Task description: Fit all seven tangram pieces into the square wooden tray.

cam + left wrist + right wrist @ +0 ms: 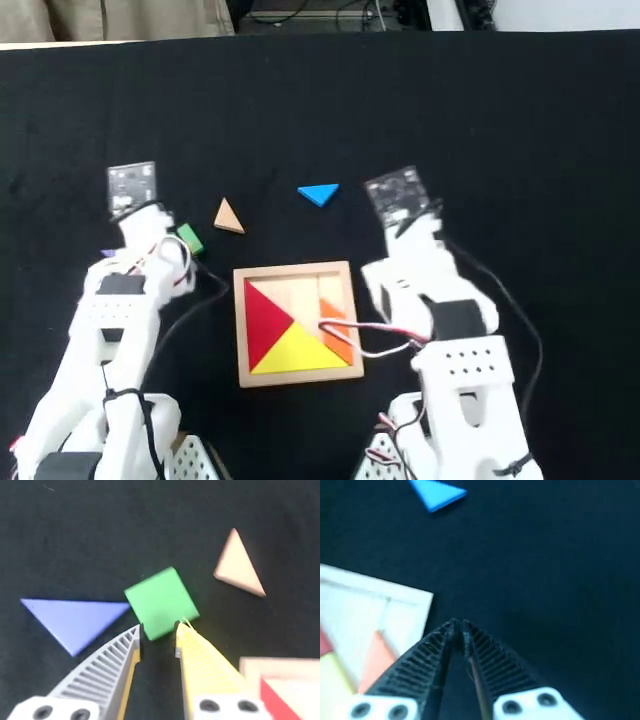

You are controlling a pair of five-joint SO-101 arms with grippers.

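Observation:
The square wooden tray [298, 271] lies between the arms and holds a red triangle [264, 318], a yellow triangle [298, 350] and an orange piece [334, 318]. My left gripper [159, 631] is partly open over the near corner of the green square [161, 602], which lies left of the tray [280, 666]. A violet-blue triangle [75, 620] and a tan triangle [239, 567] flank the square. My right gripper [458, 628] is shut on nothing, above the black cloth just off the tray's corner [415, 600]. A blue triangle [437, 494] lies farther off.
In the high view the tan triangle [228, 216] and blue triangle [319, 193] lie beyond the tray, with the green square [189, 238] by the left arm. Red and white cables [365, 345] cross the tray's right edge. Black cloth covers the table.

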